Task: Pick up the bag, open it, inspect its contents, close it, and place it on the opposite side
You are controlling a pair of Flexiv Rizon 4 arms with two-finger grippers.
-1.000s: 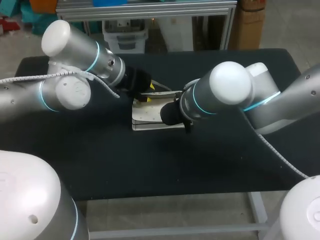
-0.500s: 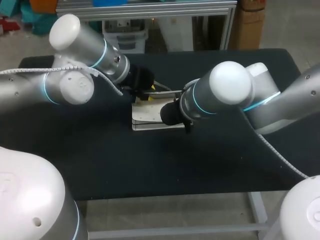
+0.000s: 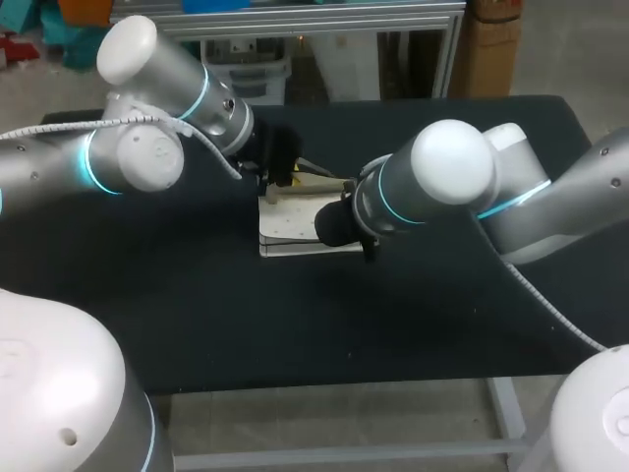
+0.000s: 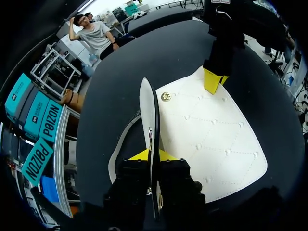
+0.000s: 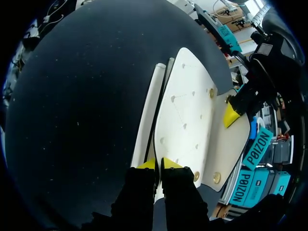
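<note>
Black table (image 3: pixel 197 315) is seen below. At its middle the white bag (image 3: pixel 290 228) is laid flat, long side running left to right. Its flap (image 4: pixel 149 110) is stood up, pinched by the left gripper (image 4: pixel 153 155). The bag's other edge is pinched by the right gripper (image 5: pixel 159 164). Since a second ago the left arm has been drawn back a little.

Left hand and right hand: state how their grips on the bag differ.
The left hand pinches the flap, which stands up on edge. The right hand pinches the opposite end of the bag, whose body lies flat on the table. Both hands are shut, with their yellow tips showing.
</note>
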